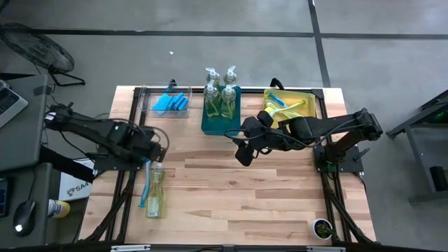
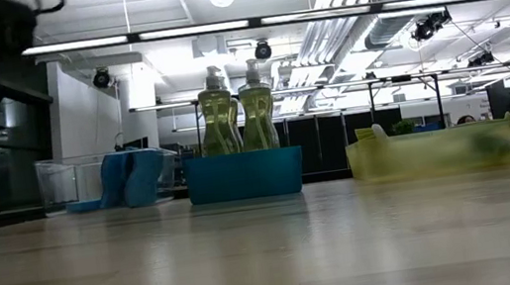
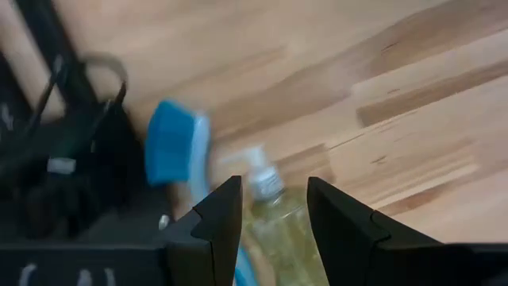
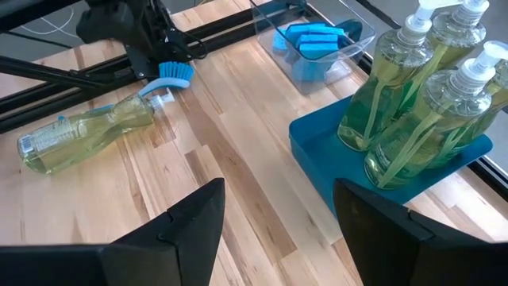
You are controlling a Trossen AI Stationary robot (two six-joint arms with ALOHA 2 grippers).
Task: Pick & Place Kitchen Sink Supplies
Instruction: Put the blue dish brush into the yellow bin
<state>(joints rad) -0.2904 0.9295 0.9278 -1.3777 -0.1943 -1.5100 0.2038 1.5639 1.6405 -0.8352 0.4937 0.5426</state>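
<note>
A clear pump bottle of yellow-green soap (image 1: 154, 194) lies on its side near the table's left edge, its pump toward the far edge. A blue dish brush (image 1: 144, 185) lies along its left side, head (image 4: 175, 73) by the pump. My left gripper (image 3: 274, 216) hovers open over the bottle's pump end (image 3: 266, 181), its fingers pointing steeply down and clear of it. My right gripper (image 4: 278, 230) hangs open above the table's middle, in front of the teal bin (image 1: 210, 124), with nothing between its fingers.
Along the far edge stand a clear bin (image 1: 150, 105) with blue sponges (image 4: 313, 40), the teal bin (image 4: 317, 151) with several upright soap bottles (image 2: 236, 117), and a yellow bin (image 1: 302, 94) with brushes. A small pot (image 1: 322, 228) sits near the right front corner. Bare wood lies between.
</note>
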